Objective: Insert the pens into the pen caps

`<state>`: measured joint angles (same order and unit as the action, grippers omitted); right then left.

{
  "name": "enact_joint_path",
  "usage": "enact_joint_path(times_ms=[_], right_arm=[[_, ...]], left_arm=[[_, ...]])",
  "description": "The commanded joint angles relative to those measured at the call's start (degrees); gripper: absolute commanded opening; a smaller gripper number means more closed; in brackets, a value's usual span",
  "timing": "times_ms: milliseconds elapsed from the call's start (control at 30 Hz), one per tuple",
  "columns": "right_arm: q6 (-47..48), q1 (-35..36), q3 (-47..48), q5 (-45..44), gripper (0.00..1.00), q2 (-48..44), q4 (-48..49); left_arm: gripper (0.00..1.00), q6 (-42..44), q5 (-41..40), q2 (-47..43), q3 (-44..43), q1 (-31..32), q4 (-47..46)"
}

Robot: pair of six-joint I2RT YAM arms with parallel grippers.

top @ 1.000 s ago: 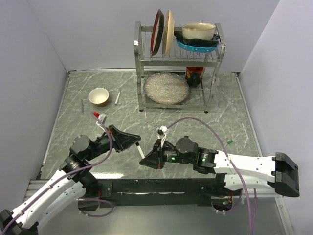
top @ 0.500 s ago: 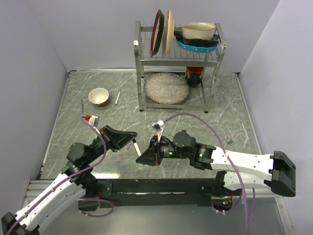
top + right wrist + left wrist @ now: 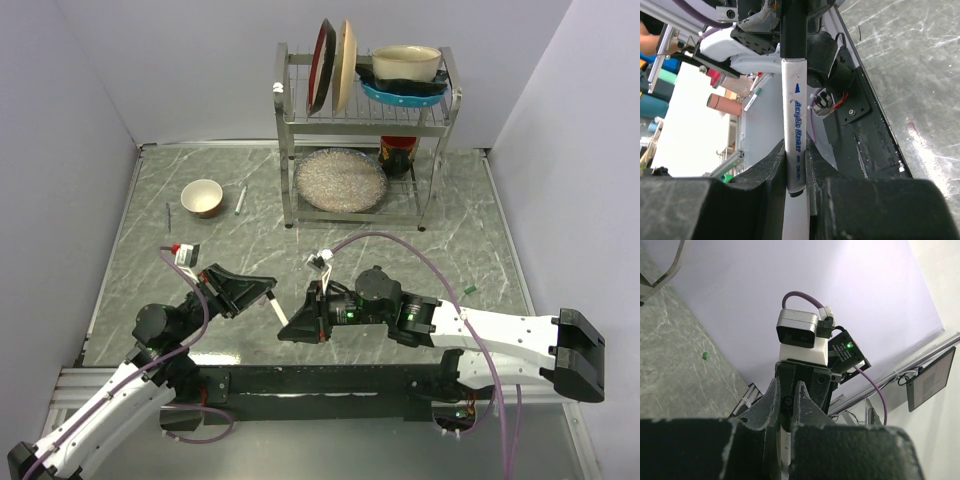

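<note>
Top view: near the front edge of the table (image 3: 440,250), the left gripper (image 3: 268,291) and right gripper (image 3: 287,331) meet nose to nose. A short white stretch of pen (image 3: 280,308) bridges them, slanting from the right claw up and left to the left claw. Both arms are equally near it. A second pen (image 3: 240,199) lies well apart at the back left, just beside a small bowl (image 3: 201,196). A tiny green piece (image 3: 468,291) lies behind the right arm and is too small to identify. A dish rack (image 3: 365,130) stands at the back, out of the way.

Left wrist view: the left fingers (image 3: 765,405) are pinched on something slim. The right claw faces them directly.

Right wrist view: the right fingers (image 3: 765,165) are clamped on the white pen, whose long axis points straight out of the claw. A dark pen cap (image 3: 792,30) sits in line at its far end, held in the left claw. How deeply it is seated cannot be told. The push likely runs along this axis, and nothing stands between them.
</note>
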<state>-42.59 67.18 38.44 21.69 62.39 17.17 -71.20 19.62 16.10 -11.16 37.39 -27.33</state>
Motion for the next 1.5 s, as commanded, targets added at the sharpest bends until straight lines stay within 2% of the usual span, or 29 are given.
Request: enact_joint_path(times_ms=[0,133,233,400,533,667,800,900,1000,1133,1233,1367,1467], right_arm=[[0.40,-4.16,4.98,-8.60,0.00,-2.10,17.90],[-0.74,-5.91,4.89,-8.08,0.00,-2.01,19.65],[-1.88,-7.58,5.86,-7.11,0.00,-1.40,19.84],[-2.85,-9.17,10.60,-7.54,0.00,0.27,16.67],[-1.01,-10.13,13.15,-7.45,0.00,1.59,14.39],[1.45,-12.07,12.11,-8.76,0.00,1.16,14.65],[1.54,-15.32,12.98,-8.25,0.00,0.89,14.47],[2.68,-16.11,15.00,-9.03,0.00,1.68,13.15],[3.56,-17.51,15.97,-8.86,0.00,3.00,13.77],[3.74,-19.36,17.55,-8.34,0.00,4.75,13.41],[6.28,-19.45,19.65,-9.30,0.00,5.98,11.75],[7.34,-21.21,22.20,-9.30,0.00,8.27,10.78],[6.91,-22.96,21.34,-8.69,0.00,9.41,12.71]], left_arm=[[0.01,-1.75,13.87,-0.10,2.36,4.27,7.82],[0.01,-3.42,12.20,-0.72,3.86,6.47,6.40],[0.01,0.44,10.80,0.95,1.58,7.96,11.23],[0.01,5.71,7.38,7.01,-2.37,12.00,14.14],[0.01,3.53,8.51,9.73,-0.36,13.24,7.04],[0.01,3.26,6.67,10.18,-1.23,15.52,8.70],[0.01,7.91,4.03,11.23,-5.54,17.45,19.76],[0.01,6.34,6.31,13.25,-3.70,17.72,13.36],[0.01,9.15,5.52,16.24,-4.31,18.42,16.61],[0.01,8.18,5.34,17.30,-2.29,19.21,12.13],[0.01,11.51,3.51,21.77,-4.92,20.44,16.86],[0.01,11.44,4.03,23.10,-3.79,21.76,14.06],[0.01,12.74,3.68,22.40,-3.78,22.03,15.46]])
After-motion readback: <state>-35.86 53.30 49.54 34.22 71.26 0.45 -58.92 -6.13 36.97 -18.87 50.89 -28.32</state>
